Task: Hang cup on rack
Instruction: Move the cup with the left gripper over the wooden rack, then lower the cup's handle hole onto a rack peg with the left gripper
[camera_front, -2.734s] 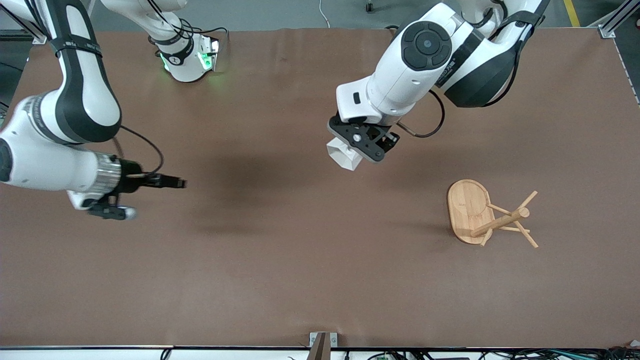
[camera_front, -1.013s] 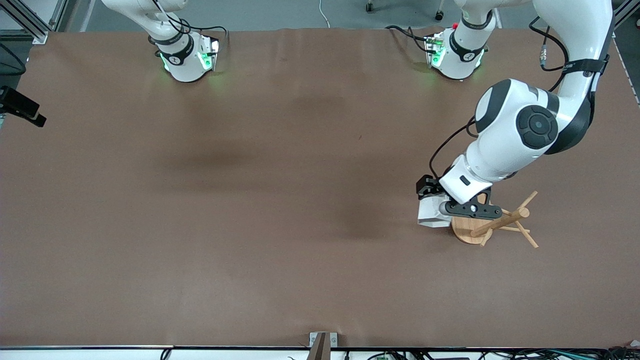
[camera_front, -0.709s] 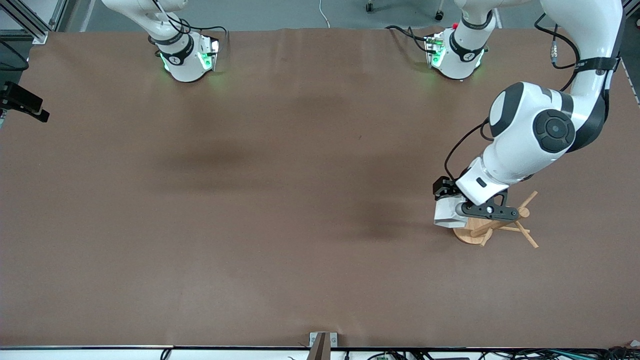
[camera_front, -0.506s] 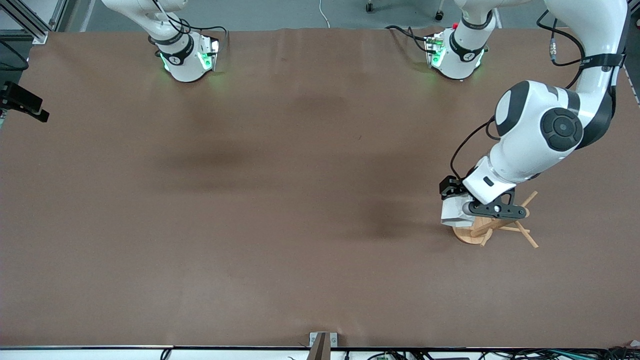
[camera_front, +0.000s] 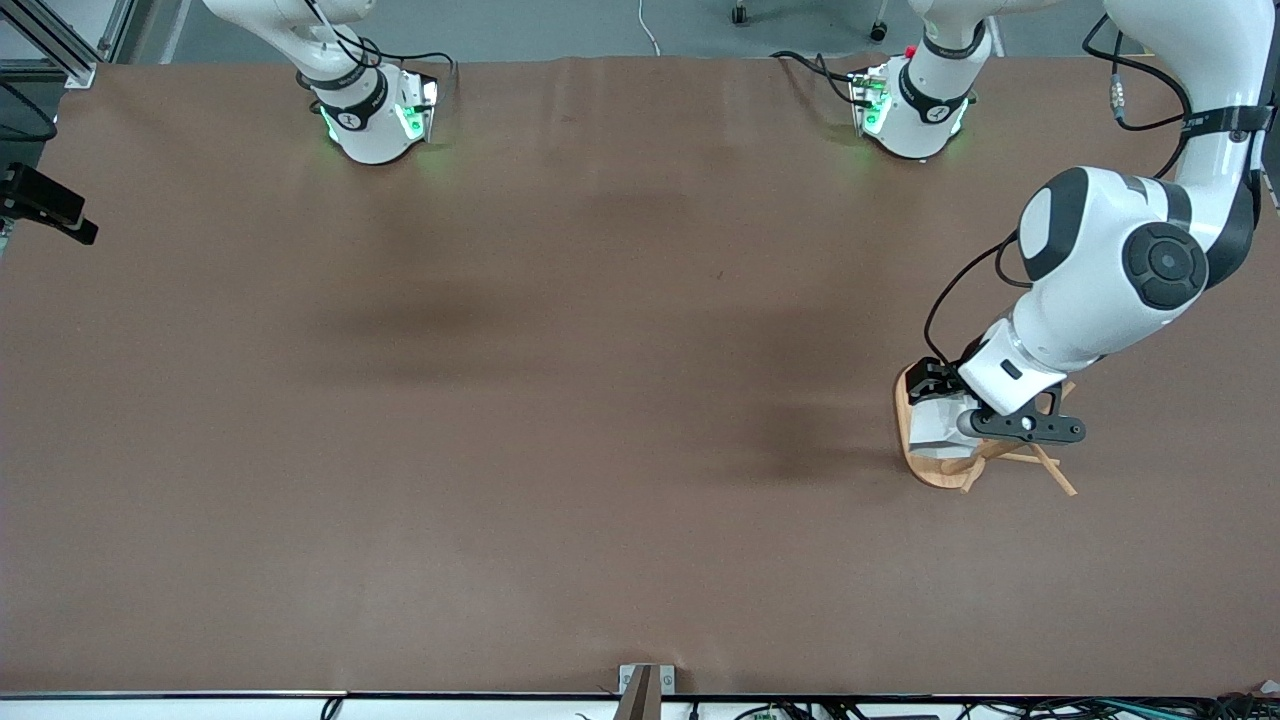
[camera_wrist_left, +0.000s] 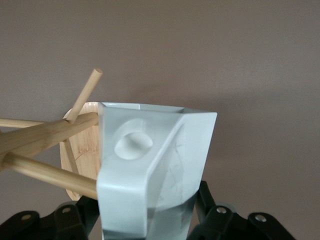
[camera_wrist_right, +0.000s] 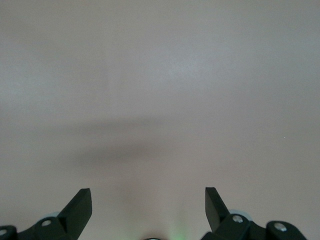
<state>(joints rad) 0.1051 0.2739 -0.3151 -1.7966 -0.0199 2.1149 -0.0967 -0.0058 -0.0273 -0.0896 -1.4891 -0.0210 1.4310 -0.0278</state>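
Front view: left gripper (camera_front: 962, 425), fingers clamped on the small white faceted cup (camera_front: 935, 428), holds it over the light wooden rack (camera_front: 925, 462), apparently to bring its handle hole to a slanted peg. Right gripper (camera_wrist_right: 148, 202) waits with fingers spread, empty, over bare brown table (camera_front: 560, 400).

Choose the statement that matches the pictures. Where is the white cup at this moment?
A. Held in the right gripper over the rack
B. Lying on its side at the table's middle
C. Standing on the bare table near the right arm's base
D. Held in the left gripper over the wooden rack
D: the left gripper is shut on the cup, over the rack, whose pegs show beside it.
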